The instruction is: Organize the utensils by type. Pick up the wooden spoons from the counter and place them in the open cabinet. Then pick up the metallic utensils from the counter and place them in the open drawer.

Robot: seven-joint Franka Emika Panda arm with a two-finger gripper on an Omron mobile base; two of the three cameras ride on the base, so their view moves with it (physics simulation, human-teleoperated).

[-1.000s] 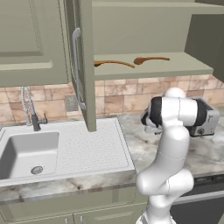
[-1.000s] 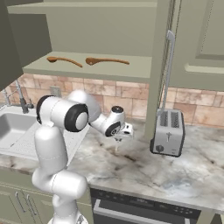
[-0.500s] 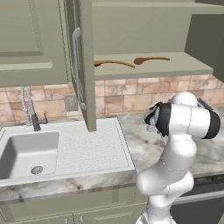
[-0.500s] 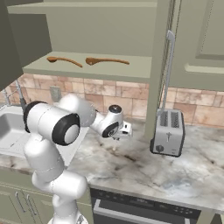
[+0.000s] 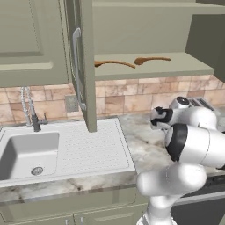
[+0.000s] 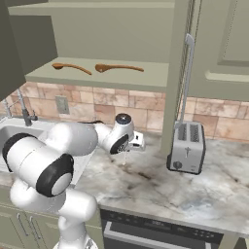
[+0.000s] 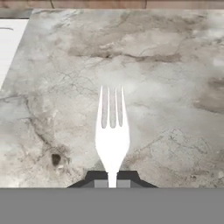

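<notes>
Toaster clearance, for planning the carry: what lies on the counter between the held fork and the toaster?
Bare counter separates the fork, clamped in the gripper, from the toaster, in the right base view.

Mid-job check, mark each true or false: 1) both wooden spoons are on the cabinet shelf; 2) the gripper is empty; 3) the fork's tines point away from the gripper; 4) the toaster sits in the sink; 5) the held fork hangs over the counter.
1) True: both wooden spoons lie on the open cabinet shelf.
2) False: the gripper is shut on a fork.
3) True.
4) False: the toaster stands on the counter, away from the sink.
5) True.
</notes>
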